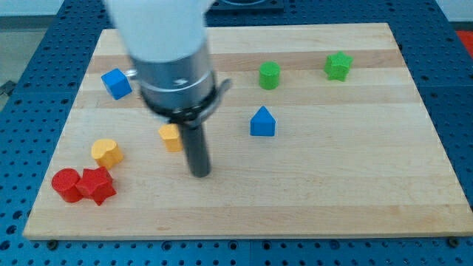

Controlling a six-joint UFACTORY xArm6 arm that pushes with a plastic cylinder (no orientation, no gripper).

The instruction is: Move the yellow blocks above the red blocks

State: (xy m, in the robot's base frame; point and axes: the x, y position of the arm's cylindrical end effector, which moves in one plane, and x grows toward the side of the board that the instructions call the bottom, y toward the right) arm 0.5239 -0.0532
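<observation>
- My tip (199,174), the lower end of a straight dark rod with no jaws to spread or press together, rested on the pale wooden board (332,185), touching no block.
- The nearest block was a small yellow plastic block (170,137), partly hidden by the rod, just to the view's left of it and a little above my tip.
- A second yellow plastic block, rounded in shape (106,152), lay farther to the view's left, well apart from my tip.
- Below it, near the board's lower left corner, a red plastic cylinder (66,184) and a red star-shaped plastic block (97,185) sat touching each other.
- A blue house-shaped plastic block (262,123) lay up and to the view's right of my tip.
- A blue plastic cube (116,83) sat near the upper left.
- A green plastic cylinder (270,75) and a green star-shaped plastic block (338,66) sat toward the view's top right.
</observation>
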